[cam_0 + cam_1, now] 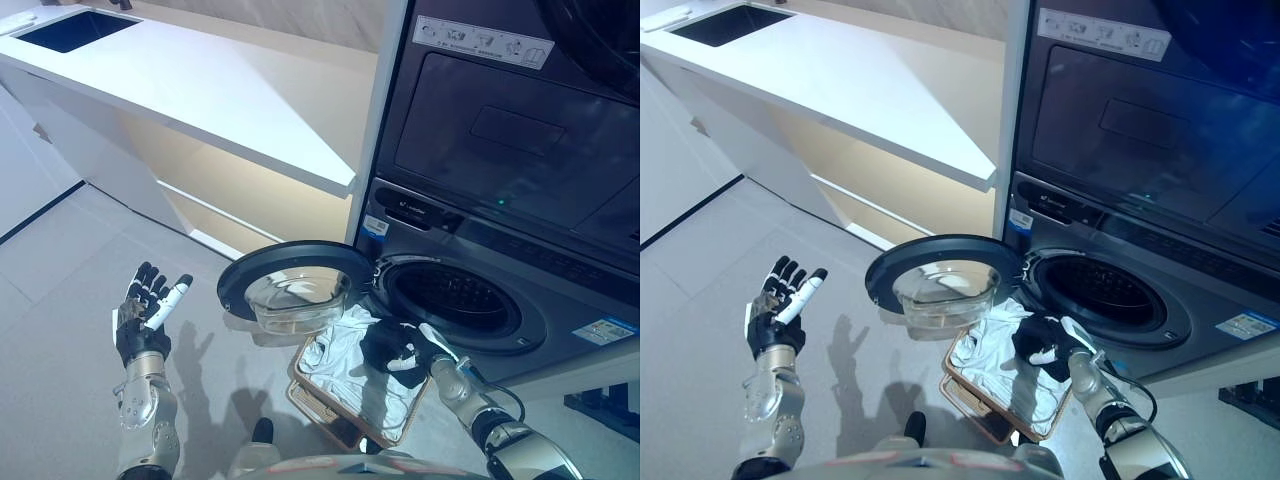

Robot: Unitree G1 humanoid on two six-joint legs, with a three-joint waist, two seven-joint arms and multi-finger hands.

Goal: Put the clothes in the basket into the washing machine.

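A wicker basket [318, 401] stands on the floor below the washing machine, holding white clothes [335, 357]. The washing machine [560, 290] has its round door [290, 285] swung open to the left, and its dark drum [452, 297] shows. My right hand [398, 348] is over the basket's right side, fingers curled down onto the white cloth. My left hand [145, 312] is raised at the lower left, fingers straight and empty, far from the basket.
A white counter [200, 90] with a dark sink [75, 30] runs along the left, with an open gap beneath it. A second dark appliance [520, 130] is stacked above the washer. Grey tiled floor [60, 260] lies to the left.
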